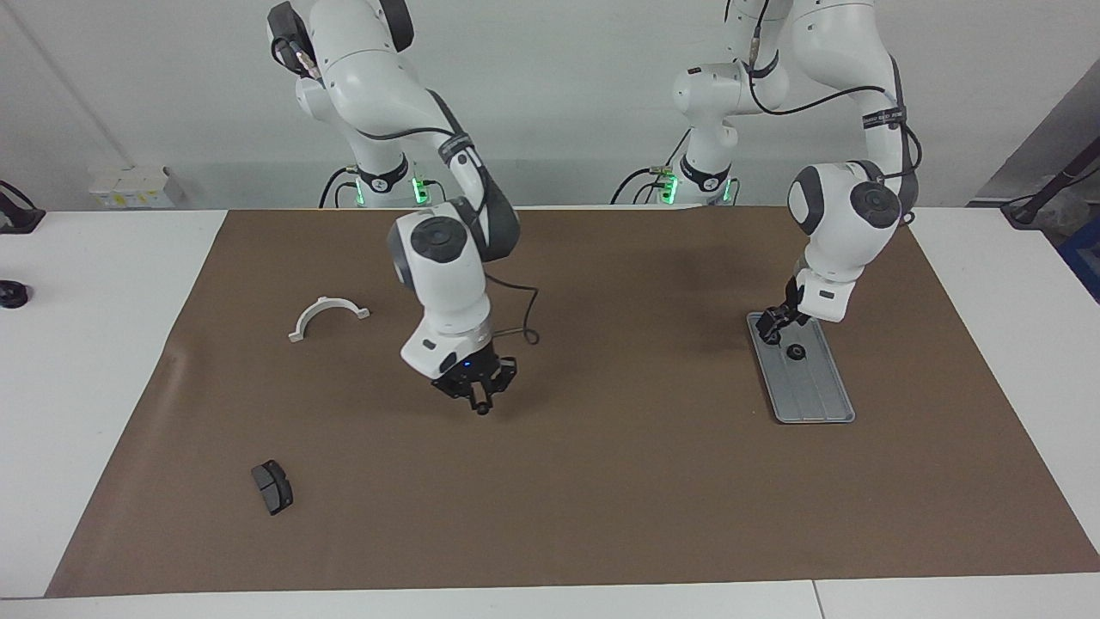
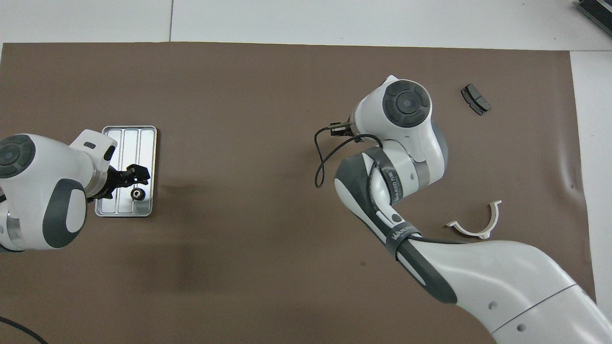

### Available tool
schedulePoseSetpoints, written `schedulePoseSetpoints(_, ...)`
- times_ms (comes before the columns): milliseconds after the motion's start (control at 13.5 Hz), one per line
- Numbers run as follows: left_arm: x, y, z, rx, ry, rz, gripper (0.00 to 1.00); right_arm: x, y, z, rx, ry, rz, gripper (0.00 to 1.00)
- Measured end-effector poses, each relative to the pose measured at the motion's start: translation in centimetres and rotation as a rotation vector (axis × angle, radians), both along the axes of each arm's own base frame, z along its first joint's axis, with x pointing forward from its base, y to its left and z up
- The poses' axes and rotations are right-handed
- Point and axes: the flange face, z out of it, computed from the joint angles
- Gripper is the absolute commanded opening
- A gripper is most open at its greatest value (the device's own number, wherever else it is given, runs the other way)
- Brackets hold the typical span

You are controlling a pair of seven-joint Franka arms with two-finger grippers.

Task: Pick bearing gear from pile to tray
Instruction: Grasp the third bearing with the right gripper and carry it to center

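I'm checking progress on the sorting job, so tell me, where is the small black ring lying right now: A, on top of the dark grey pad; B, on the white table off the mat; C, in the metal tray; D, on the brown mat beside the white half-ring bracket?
C: the small black ring lies in the metal tray, just under the left gripper, apart from its jaws.

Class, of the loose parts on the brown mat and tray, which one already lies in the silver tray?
The small black round ring lies in the ridged silver-grey metal tray. The white half-ring bracket and dark grey curved pad rest on the mat.
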Motion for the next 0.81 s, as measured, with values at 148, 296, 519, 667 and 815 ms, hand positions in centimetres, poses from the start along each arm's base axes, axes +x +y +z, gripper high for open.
schedulePoseSetpoints(148,1.6,-0.2,3.8,-0.001,-0.045,-0.005,1.0,-2.2,5.6,1.0,0.041,-0.046,0.027,0.02)
schedulePoseSetpoints(296,3.4,-0.3,7.9,-0.002,-0.085,-0.006,1.0,-4.4,10.3,1.8,0.093,-0.105,0.07,0.02)
schedulePoseSetpoints(519,4.7,-0.6,11.5,-0.003,-0.118,-0.009,1.0,-7.9,15.9,0.8,0.136,-0.122,0.107,0.08)
schedulePoseSetpoints(667,5.1,-1.0,11.6,-0.005,-0.119,-0.017,1.0,-9.2,18.3,-0.5,0.174,-0.14,0.108,0.21)
schedulePoseSetpoints(815,5.2,-1.2,11.0,-0.005,-0.111,-0.019,1.0,-9.7,19.5,-1.9,0.185,-0.137,0.106,0.56)
